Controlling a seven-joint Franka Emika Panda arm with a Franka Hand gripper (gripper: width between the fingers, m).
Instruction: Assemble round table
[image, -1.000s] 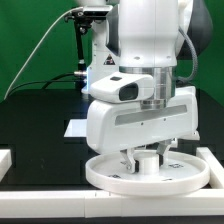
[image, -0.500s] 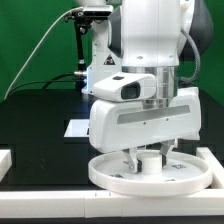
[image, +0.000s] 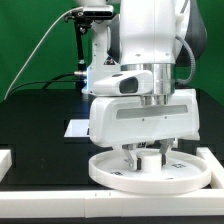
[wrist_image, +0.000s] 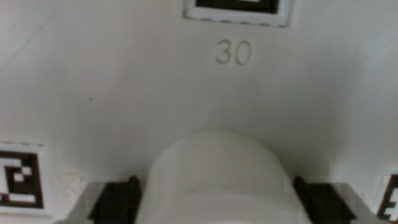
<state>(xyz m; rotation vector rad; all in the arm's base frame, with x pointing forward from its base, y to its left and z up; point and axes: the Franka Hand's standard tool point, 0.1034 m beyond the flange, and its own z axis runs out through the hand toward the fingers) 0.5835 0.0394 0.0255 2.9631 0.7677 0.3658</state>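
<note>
The gripper (image: 148, 157), fingers (wrist_image: 118, 200) clamped on the leg (wrist_image: 214, 172), holds it upright over the middle of the disc (image: 105, 177), probably to join them.

Marker board (image: 76, 127) flat on black table (image: 35, 120), white rails (image: 40, 188) along edges, green backdrop (image: 30, 40).

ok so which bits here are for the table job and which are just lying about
job: round tabletop disc, leg, gripper closed on the leg
lying about: marker board, white border rails
</note>
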